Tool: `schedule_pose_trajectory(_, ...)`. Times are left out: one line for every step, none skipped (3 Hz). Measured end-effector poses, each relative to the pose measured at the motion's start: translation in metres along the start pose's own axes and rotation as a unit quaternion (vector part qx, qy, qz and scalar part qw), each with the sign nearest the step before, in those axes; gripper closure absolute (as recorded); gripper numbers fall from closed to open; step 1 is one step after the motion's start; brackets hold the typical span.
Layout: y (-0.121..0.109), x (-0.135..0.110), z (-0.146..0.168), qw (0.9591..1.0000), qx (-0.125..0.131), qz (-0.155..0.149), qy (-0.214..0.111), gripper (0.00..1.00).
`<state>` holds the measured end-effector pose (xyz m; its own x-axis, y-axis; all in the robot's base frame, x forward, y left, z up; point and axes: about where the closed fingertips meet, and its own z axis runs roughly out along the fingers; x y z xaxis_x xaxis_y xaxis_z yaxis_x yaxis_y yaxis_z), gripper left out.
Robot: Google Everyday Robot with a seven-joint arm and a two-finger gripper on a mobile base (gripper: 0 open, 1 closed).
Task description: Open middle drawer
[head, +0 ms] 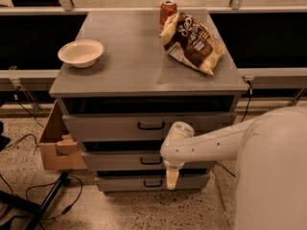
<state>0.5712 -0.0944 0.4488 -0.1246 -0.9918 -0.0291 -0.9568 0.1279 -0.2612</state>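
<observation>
Your gripper [171,178] hangs pointing down at the end of the arm, and you cannot tell whether it is clenched or released. The middle drawer [115,161] lies just above it, with its handle [151,161] up-left, near.

Lab-like room, speckled floor [125,210], loose cables [247,104], grey cabinet [139,63], hand [171,178] low before it

Large white lettering is showing on the brown chip bag [192,42] lying on the surface [129,66], beginning with what looks like "Se"; the rest is blurring out. The tool [171,179] is hanging before the lowest drawer [124,182].
</observation>
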Motion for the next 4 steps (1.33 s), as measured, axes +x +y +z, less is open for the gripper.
schedule_pose_trajectory(-0.008, -0.003, 0.015, 0.9999, -0.012, -0.003, 0.010, 0.16)
schedule_pose_trajectory(-0.008, 0.000, 0.025, 0.9996, -0.024, 0.000, 0.016, 0.39)
schedule_pose_trajectory(0.005, 0.013, 0.022, 0.9993, -0.028, 0.018, 0.018, 0.63)
schedule_pose_trajectory(0.004, 0.013, 0.019, 0.9993, -0.028, 0.018, 0.018, 0.86)
